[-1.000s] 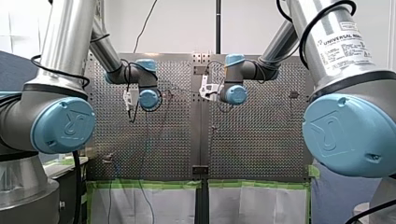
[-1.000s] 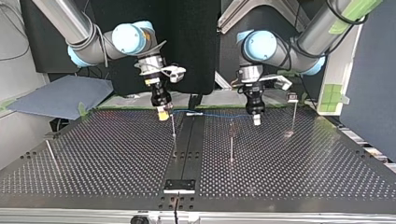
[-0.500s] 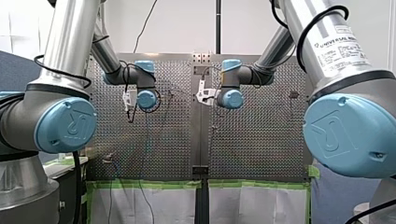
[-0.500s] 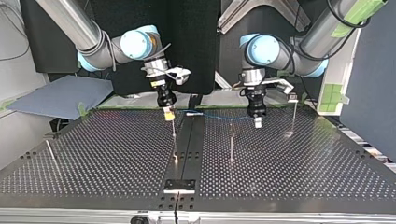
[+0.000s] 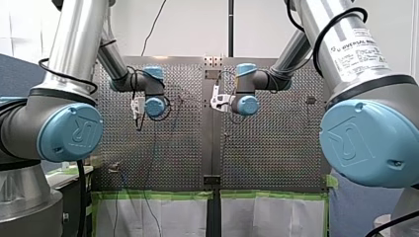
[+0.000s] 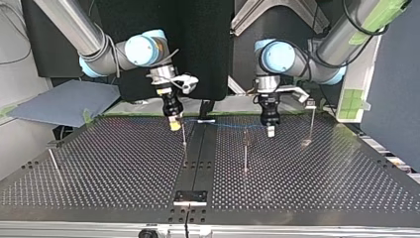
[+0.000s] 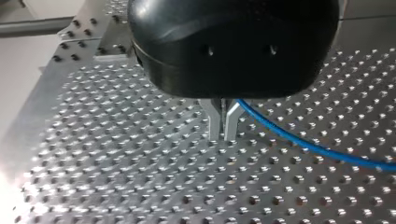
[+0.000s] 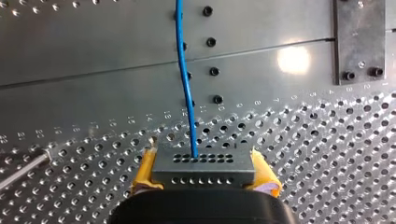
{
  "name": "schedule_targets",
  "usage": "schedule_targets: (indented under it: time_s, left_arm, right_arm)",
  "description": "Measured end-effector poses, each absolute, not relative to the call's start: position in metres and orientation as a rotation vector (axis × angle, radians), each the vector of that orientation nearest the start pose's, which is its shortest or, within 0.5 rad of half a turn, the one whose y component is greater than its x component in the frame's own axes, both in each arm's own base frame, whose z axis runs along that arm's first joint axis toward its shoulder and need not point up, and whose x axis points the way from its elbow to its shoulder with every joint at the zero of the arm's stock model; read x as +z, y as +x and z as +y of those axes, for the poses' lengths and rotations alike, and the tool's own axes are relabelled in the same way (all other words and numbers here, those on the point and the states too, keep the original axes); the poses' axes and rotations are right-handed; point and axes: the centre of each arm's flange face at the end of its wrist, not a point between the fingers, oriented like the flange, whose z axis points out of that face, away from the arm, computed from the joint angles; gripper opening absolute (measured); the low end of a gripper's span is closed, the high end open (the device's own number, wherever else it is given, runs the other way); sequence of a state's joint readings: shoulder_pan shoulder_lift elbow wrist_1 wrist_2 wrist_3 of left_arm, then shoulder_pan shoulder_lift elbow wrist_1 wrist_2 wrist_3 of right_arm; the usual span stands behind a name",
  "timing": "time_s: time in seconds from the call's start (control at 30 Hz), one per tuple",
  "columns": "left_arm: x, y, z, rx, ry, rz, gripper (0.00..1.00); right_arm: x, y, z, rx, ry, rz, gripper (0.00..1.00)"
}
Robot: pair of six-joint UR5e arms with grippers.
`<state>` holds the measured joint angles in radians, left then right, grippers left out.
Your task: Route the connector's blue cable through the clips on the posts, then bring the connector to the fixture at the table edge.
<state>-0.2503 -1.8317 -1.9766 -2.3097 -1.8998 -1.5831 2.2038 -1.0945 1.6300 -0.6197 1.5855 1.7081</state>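
Observation:
In the right wrist view my right gripper point(image 8: 204, 183) is shut on the grey connector point(image 8: 203, 165), its yellow pads on either side. The blue cable point(image 8: 186, 79) runs straight ahead from the connector. In the top view my right gripper point(image 6: 173, 124) hangs low at the far side, just behind a thin post point(image 6: 184, 136). The cable point(image 6: 233, 125) spans across to my left gripper point(image 6: 271, 130). In the left wrist view the metal fingers point(image 7: 215, 122) of my left gripper point(image 7: 222, 135) are shut on the blue cable point(image 7: 299, 140), just above the perforated plate.
A second post point(image 6: 245, 148) stands near my left gripper, and a third with a dark clip point(image 6: 310, 104) at the top view's right. A post with a dark clip stands at the left. The fixture point(image 6: 190, 197) sits at the near table edge.
Both grippers have sunk slightly toward the plate with the cable still stretched between them. My right gripper shifted a little toward the middle and back.

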Motion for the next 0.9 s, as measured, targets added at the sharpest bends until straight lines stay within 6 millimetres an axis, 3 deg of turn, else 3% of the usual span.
schedule_targets:
  time_s: [0.23, 0.9]
  left_arm:
    - [0.243, 0.496, -0.228, 0.007, -0.111, 1.409, 0.07]
    - [0.27, 0.522, -0.222, -0.011, -0.108, 1.387, 0.09]
  right_arm:
    - [0.251, 0.483, -0.442, 1.802, 1.536, -0.936, 0.0]
    - [0.262, 0.481, -0.454, 1.803, 1.517, -0.937, 0.0]
